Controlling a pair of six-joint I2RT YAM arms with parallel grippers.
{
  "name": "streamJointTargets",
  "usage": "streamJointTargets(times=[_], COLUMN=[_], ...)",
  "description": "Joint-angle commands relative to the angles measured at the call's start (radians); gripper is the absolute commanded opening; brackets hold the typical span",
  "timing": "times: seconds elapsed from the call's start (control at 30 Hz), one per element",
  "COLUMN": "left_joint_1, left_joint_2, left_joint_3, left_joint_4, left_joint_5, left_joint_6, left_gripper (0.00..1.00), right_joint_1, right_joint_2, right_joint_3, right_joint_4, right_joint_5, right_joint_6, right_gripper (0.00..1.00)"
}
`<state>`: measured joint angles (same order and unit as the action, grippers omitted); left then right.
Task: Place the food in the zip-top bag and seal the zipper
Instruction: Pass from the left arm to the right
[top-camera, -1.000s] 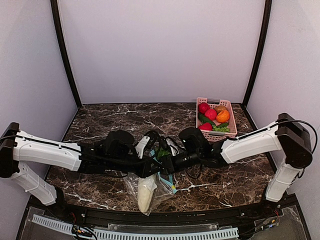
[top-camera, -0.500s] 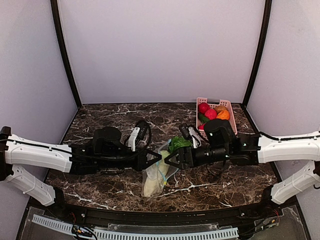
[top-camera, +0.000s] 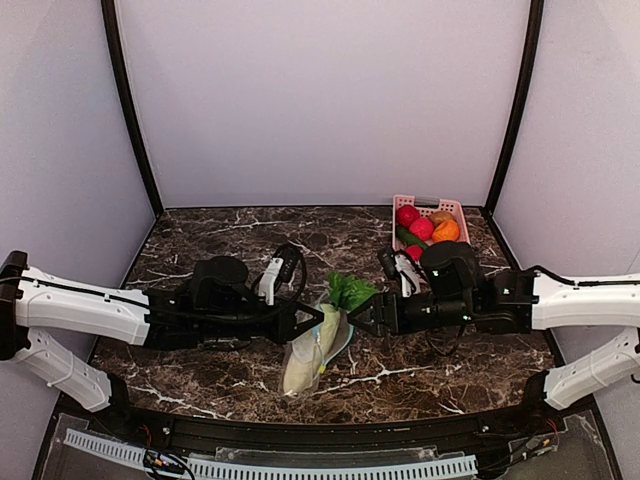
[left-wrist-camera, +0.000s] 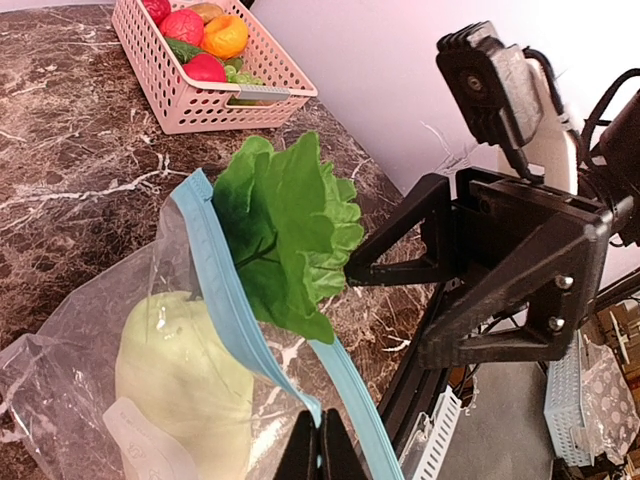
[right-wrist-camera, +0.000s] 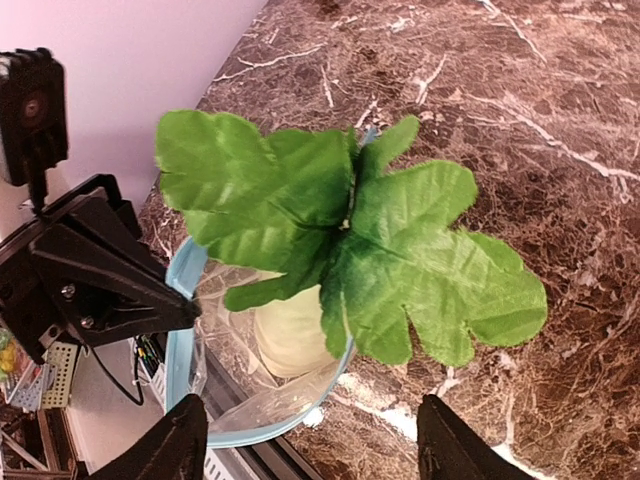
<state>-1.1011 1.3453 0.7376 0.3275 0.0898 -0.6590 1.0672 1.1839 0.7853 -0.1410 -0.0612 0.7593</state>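
1. Both arms were twins. The left arm (top-camera: 85, 308) and right arm (top-camera: 585, 298) had chunky white shells on the long links, with black joints at the ends.
2. Past the forearm everything went matte black, right down to the left gripper (top-camera: 318, 317) and right gripper (top-camera: 352, 318).
3. The fingers (left-wrist-camera: 395, 273) were flat black triangular plates with open cut-outs, and small silver screws (left-wrist-camera: 567, 283) showed near the base.
4. A boxy black wrist camera (left-wrist-camera: 488, 82) sat on a white bracket, with black cables (left-wrist-camera: 543, 72) looping off behind it.

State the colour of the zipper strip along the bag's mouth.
The zipper is light teal-blue, clearest in the left wrist view.
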Motion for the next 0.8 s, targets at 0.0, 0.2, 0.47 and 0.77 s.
streamJointTargets(times=[0.0,0.2,0.47,0.77], left_joint_1=[0.002,0.002,0.003,0.002], left_joint_2=[-0.004,-0.016,-0.086,-0.151], left_joint_3=[0.022,0.015,0.043,0.078], left_joint_4=[0.004,-0.004,-0.195,-0.320], left_joint_5=[0.009,0.009,-0.108,-0.190], left_joint_6=[0.015,0.015,0.017,-0.015], left_gripper=[0.01,0.01,0.01,0.51], right_joint_1=[0.006,0.005,0.024,0.090], right_joint_2=[0.073,0.191,0.209,0.164], right_joint_3=[0.033,0.105,0.171,0.173], right_joint_4=[-0.023,0.002,0.051,0.061], right_joint_5=[0.031,0.013,0.000,0.032], right_joint_6=[-0.002,-0.027,-0.044,-0.066], right_gripper=[0.64,0.41,0.00,0.00])
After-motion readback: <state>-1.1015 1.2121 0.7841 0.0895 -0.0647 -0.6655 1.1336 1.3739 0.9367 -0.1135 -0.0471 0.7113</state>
